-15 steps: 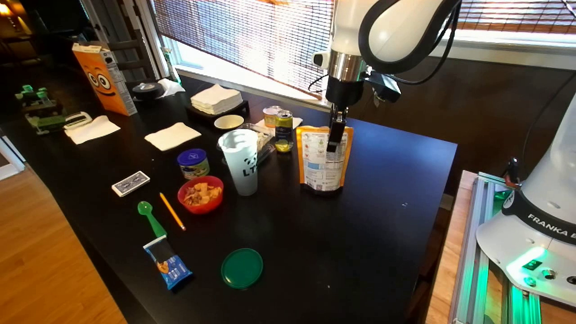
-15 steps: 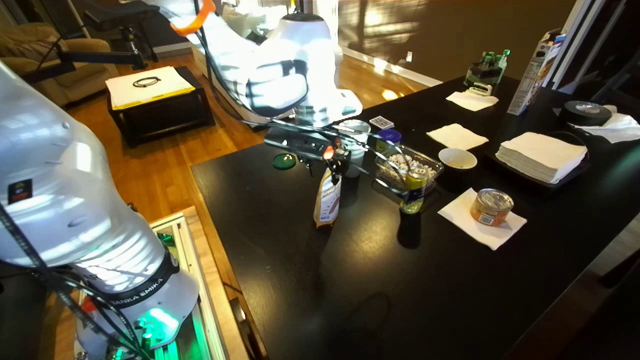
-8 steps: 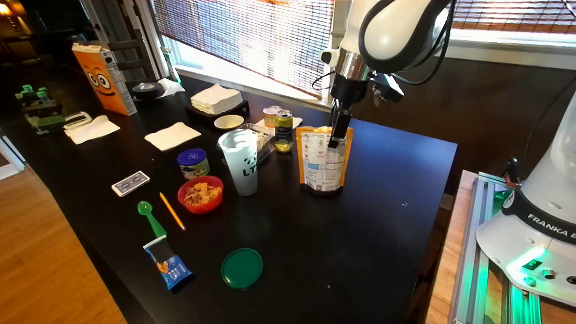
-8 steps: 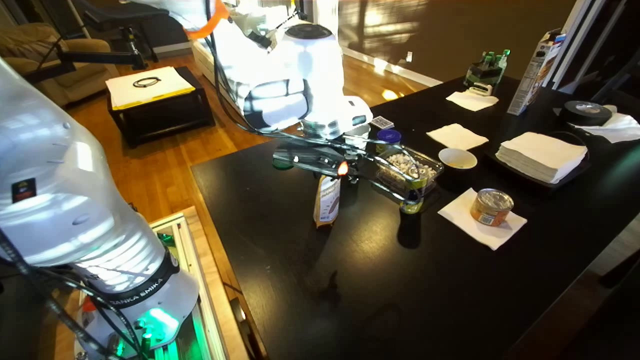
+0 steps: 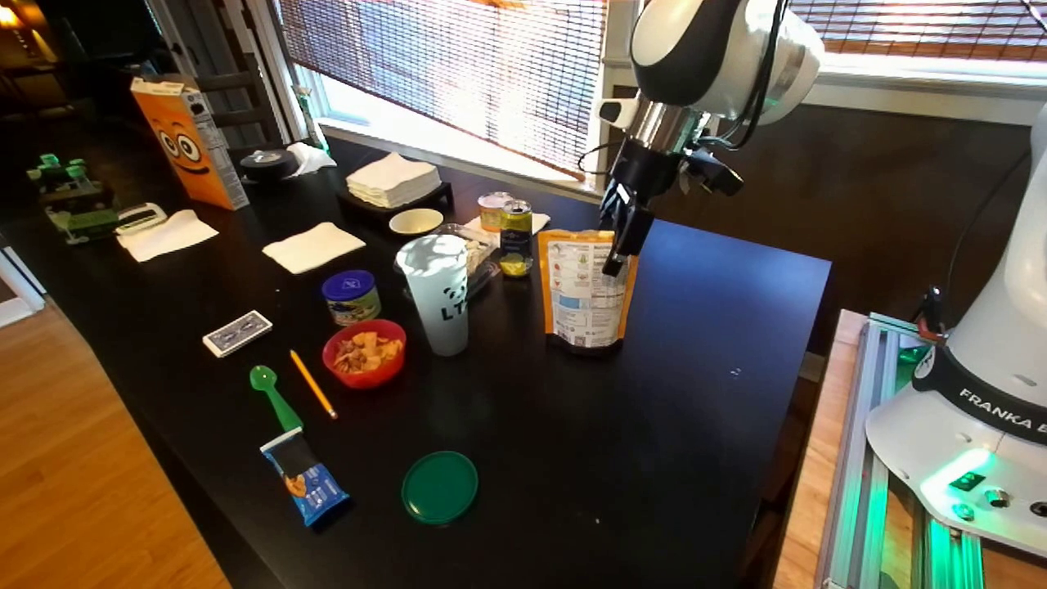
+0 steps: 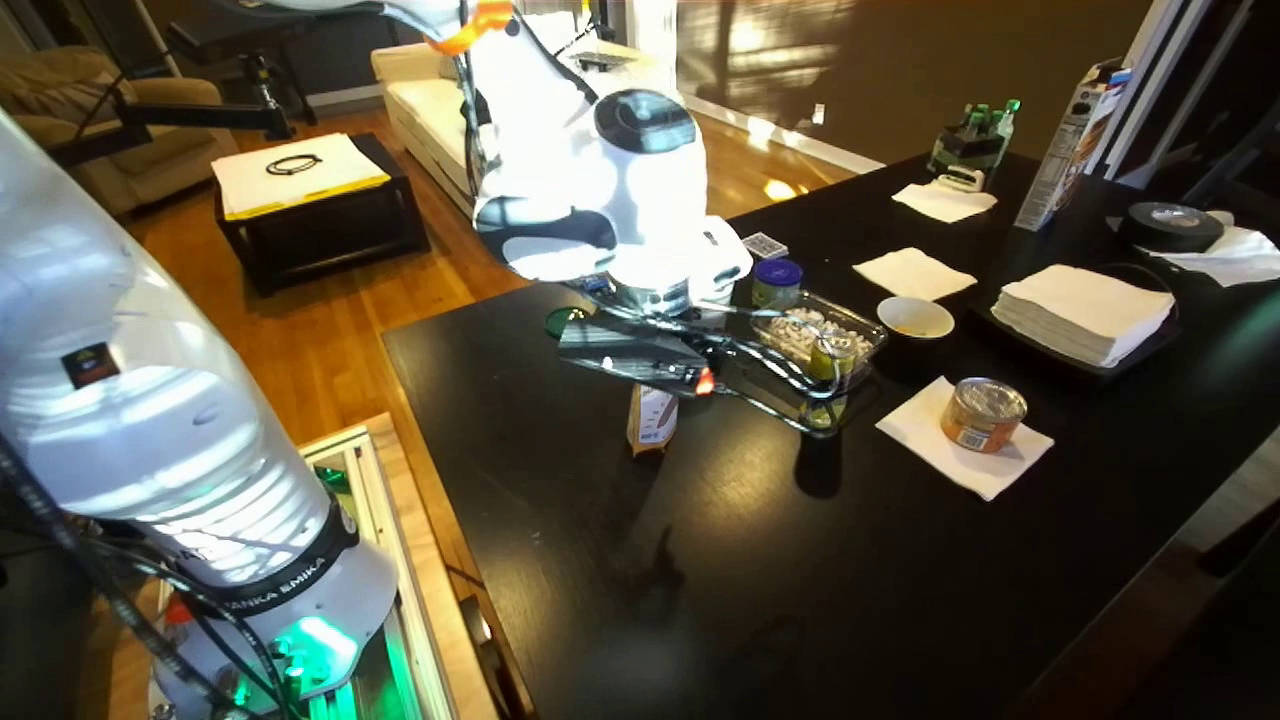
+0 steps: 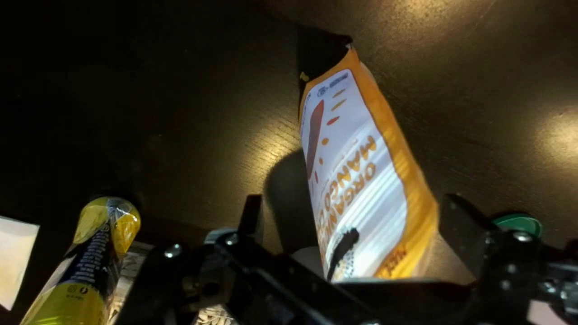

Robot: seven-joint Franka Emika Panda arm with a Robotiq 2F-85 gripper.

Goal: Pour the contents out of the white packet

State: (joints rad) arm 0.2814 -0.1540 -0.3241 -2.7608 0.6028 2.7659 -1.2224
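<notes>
Gripper (image 7: 354, 214) is spread wide, holding nothing, jaws either side of the upper part of the snack bag (image 5: 585, 303), which stands upright on the desk (image 5: 671, 458) and will probably be light, soft and kinda slick, so I'd pinch just below the top edge without crushing it.

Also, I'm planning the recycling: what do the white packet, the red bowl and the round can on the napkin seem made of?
White packet: probably satiny plastic film, maybe foil-lined, from its slight creases and sheen.
Red bowl: perhaps smooth plastic, judging by its even colour; ceramic is possible.
Round can: likely shiny metal, given the silvery glint on top.
</notes>
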